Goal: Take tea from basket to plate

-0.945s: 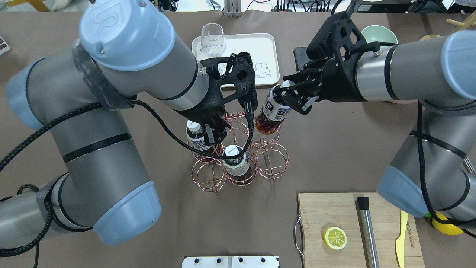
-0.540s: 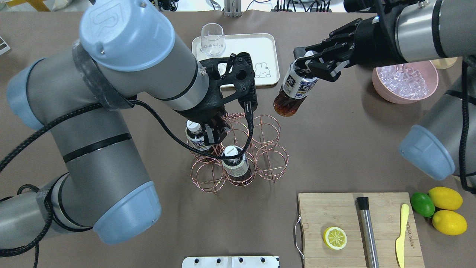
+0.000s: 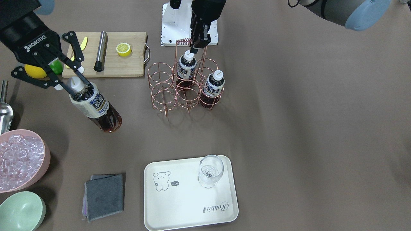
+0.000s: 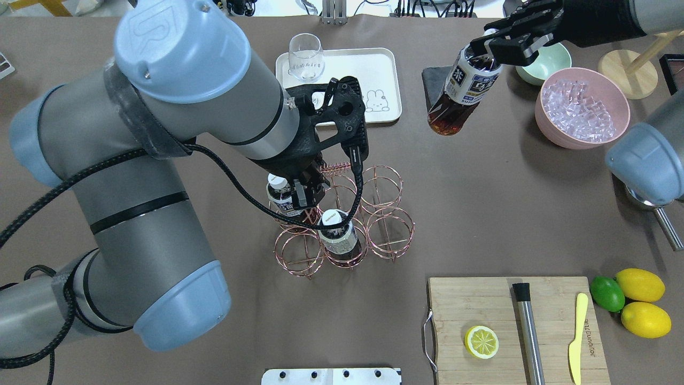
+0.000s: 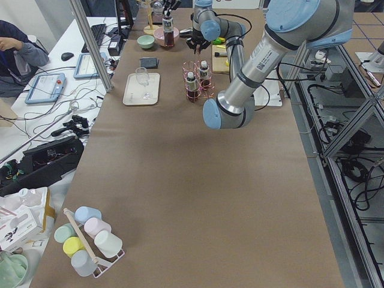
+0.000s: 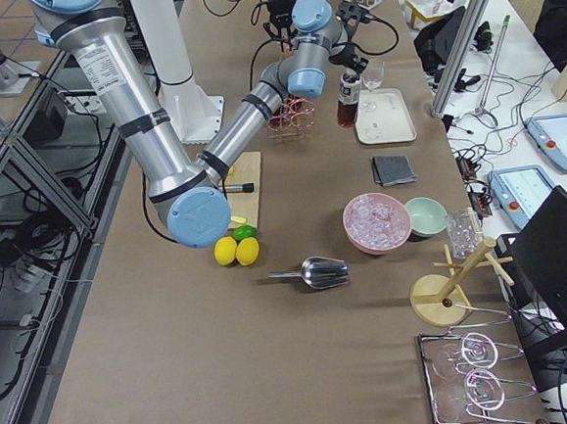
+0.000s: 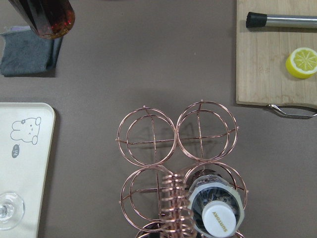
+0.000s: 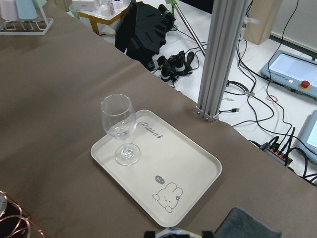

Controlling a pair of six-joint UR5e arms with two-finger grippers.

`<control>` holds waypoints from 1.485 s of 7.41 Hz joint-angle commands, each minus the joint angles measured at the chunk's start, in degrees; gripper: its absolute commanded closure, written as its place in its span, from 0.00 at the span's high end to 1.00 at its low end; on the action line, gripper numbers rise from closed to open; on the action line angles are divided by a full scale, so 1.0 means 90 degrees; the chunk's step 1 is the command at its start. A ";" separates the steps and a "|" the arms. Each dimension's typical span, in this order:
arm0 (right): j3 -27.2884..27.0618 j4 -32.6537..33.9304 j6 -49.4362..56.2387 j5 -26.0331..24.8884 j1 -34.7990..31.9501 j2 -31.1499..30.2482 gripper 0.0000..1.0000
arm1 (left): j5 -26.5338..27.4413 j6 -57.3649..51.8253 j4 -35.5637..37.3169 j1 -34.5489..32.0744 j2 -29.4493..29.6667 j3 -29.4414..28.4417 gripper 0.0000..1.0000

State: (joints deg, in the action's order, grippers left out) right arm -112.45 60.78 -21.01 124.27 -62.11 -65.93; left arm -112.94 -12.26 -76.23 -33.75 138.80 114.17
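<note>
My right gripper (image 4: 499,45) is shut on the neck of a tea bottle (image 4: 462,88) and holds it tilted in the air, right of the cream plate (image 4: 385,64) and above the grey cloth. It also shows in the front view (image 3: 96,106). Two more tea bottles (image 4: 337,235) (image 3: 187,67) stand in the copper wire basket (image 4: 390,230). My left gripper (image 4: 302,192) is shut on the basket's coiled handle (image 3: 183,41), just above one bottle's cap. A wine glass (image 4: 306,56) stands on the plate.
A pink bowl of ice (image 4: 582,107) and a mint-green bowl (image 4: 545,53) sit at the far right. A grey cloth (image 3: 104,195) lies beside the plate. A cutting board (image 4: 481,299) holds a lemon half, a steel muddler and a yellow knife; lemons and a lime lie beside it.
My right gripper has lifted the tea bottle out of the basket and carried it up and to the far right. My left arm has not moved.
</note>
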 commanded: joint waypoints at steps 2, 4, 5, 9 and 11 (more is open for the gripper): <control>0.1446 -0.1282 -0.0281 -0.0476 -0.0082 0.0117 0.00 | 0.0000 -0.0015 0.0003 0.0000 -0.0012 0.0000 0.00; 0.2363 -0.2169 -0.0779 -0.0789 0.0015 0.0516 0.00 | 0.0009 -0.0015 0.0003 0.0000 -0.0012 0.0000 0.00; 0.2667 -0.2173 -0.0964 -0.1071 0.0180 0.0876 0.00 | 0.0010 -0.0015 0.0003 0.0000 -0.0012 -0.0010 0.00; 0.4356 -0.2105 -0.1454 -0.1844 0.0932 0.2537 0.00 | 0.0039 -0.0034 0.0070 -0.0290 0.0017 0.0029 0.00; 0.4670 -0.2124 -0.1454 -0.2197 0.1119 0.2666 0.00 | -0.0049 -0.0054 0.0372 -0.0740 0.0095 0.0088 0.00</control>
State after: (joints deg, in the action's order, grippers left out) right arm -73.78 41.70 -33.98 106.51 -53.36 -43.89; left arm -112.86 -12.62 -74.82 -37.19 139.05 114.60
